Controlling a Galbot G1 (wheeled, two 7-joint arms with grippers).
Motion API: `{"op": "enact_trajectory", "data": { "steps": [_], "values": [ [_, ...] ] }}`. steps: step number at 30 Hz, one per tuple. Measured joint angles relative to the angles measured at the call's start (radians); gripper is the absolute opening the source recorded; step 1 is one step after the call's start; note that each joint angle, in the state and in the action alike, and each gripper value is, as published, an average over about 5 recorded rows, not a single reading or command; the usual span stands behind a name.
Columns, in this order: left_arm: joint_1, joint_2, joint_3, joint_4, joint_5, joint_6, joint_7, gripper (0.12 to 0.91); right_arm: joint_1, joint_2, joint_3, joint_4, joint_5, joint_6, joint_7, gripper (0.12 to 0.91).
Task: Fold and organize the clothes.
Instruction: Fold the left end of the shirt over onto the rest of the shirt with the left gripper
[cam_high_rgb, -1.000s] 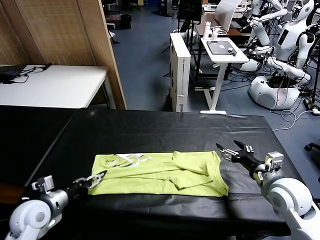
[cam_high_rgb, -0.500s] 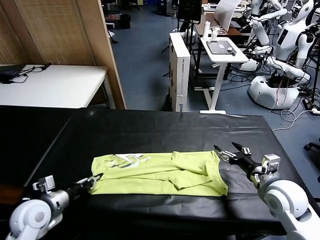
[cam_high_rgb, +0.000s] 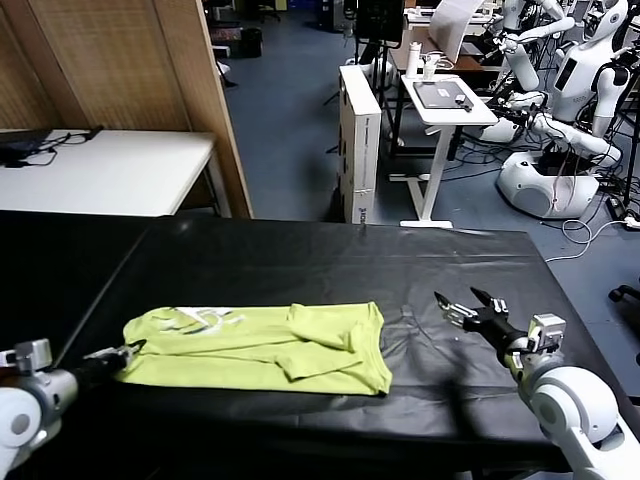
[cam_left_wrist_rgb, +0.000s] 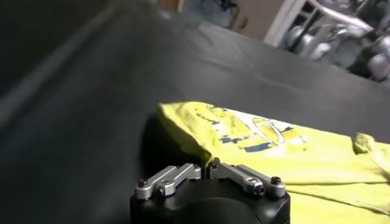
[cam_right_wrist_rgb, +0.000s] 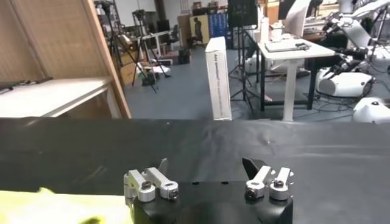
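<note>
On the black table the lime-green T-shirt lies flat as a long folded band, set toward the robot's left side of the near edge, its white printed graphic facing up at the left end and its bunched sleeve folds toward the right end. At that left end the left gripper sits low over the tabletop with its jaws pressed together on the near left corner of the shirt; the left wrist view shows the yellow-green cloth running right up to the closed fingers. Well to the shirt's right, apart from its right edge with bare black cover between, the right gripper hovers with its fingers spread wide, holding nothing.
</note>
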Motion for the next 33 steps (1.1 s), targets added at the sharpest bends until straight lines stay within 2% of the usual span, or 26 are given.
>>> {"op": "enact_trajectory", "data": {
  "steps": [3,6,13,20,26,33],
  "values": [
    [-0.034,-0.047,0.072,-0.062,-0.006,0.0,-0.026,0.18,-0.041,0.013,0.023,0.011,-0.034,0.011,-0.006,0.907],
    [-0.072,-0.091,0.158,-0.103,-0.005,0.0,-0.037,0.18,-0.081,0.026,0.042,0.02,-0.06,0.013,-0.007,0.907],
    [-0.159,-0.161,0.339,-0.112,-0.006,-0.001,-0.04,0.18,-0.157,0.056,0.072,0.038,-0.107,0.018,-0.011,0.907],
    [-0.259,-0.199,0.495,-0.069,-0.005,-0.001,-0.032,0.18,-0.207,0.079,0.094,0.052,-0.132,0.02,-0.016,0.907],
    [-0.331,-0.215,0.59,-0.021,-0.01,-0.001,-0.029,0.18,-0.223,0.091,0.098,0.053,-0.147,0.02,-0.016,0.907],
    [-0.374,-0.233,0.658,0.004,-0.007,-0.001,-0.031,0.18,-0.223,0.104,0.088,0.045,-0.162,0.019,-0.018,0.907]
  ]
}}
